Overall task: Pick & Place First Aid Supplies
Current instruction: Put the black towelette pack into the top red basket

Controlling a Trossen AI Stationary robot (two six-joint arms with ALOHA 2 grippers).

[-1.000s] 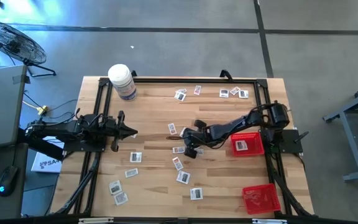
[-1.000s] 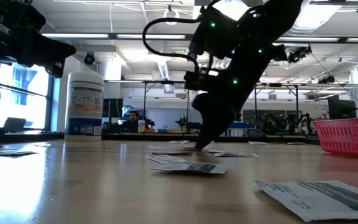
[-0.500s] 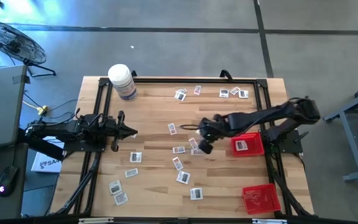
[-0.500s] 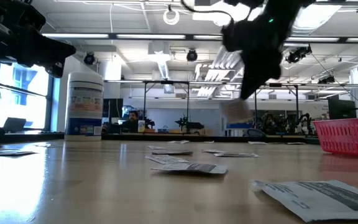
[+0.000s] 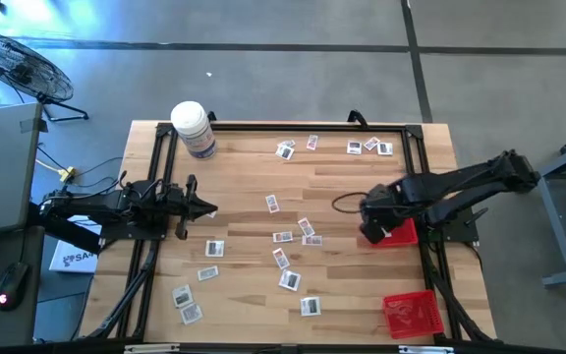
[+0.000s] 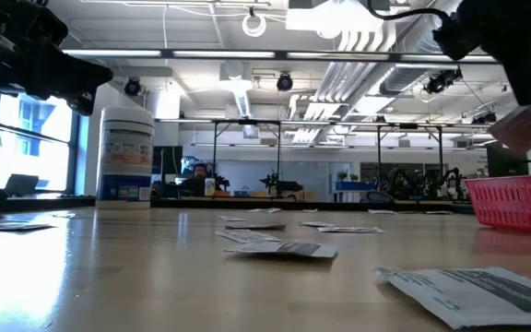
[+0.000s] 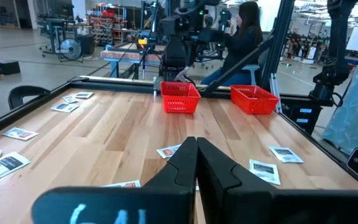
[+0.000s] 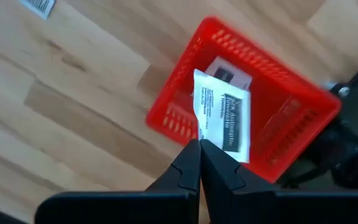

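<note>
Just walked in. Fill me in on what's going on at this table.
The robot is sorting first aid packets into red baskets. The right hand is shut on a packet and holds it over the red basket on the table's right side, which already has one packet inside. Many packets lie scattered on the wood. The left hand waits shut over the left side. A second red basket sits at the near right corner.

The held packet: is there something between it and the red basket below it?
Nothing visible. The right hand holds the packet directly over the red basket, whose top is open. Only one packet already lies inside.
</note>
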